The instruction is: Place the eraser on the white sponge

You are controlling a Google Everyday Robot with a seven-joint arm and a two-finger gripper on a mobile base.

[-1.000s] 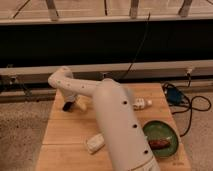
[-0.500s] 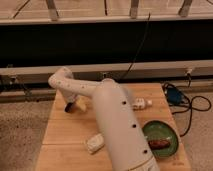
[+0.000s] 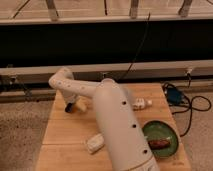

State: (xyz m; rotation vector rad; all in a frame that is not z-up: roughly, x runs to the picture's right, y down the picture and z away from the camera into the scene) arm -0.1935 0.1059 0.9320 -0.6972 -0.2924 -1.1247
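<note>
The white sponge (image 3: 95, 143) lies on the wooden table (image 3: 65, 130), near the front left, just left of my big white arm. My gripper (image 3: 71, 106) hangs low over the table's back left part, well behind the sponge and apart from it. A small dark shape shows at the gripper, but I cannot tell whether it is the eraser. No black eraser shows elsewhere on the table.
A green plate (image 3: 169, 132) with a brown item (image 3: 160, 143) sits at the front right. A white bottle (image 3: 141, 104) lies at the back right. A blue object with black cables (image 3: 175, 95) sits off the right edge. A dark wall runs behind.
The gripper has stayed in about the same place near the back left of the table. The sponge, plate and bottle have not moved.
</note>
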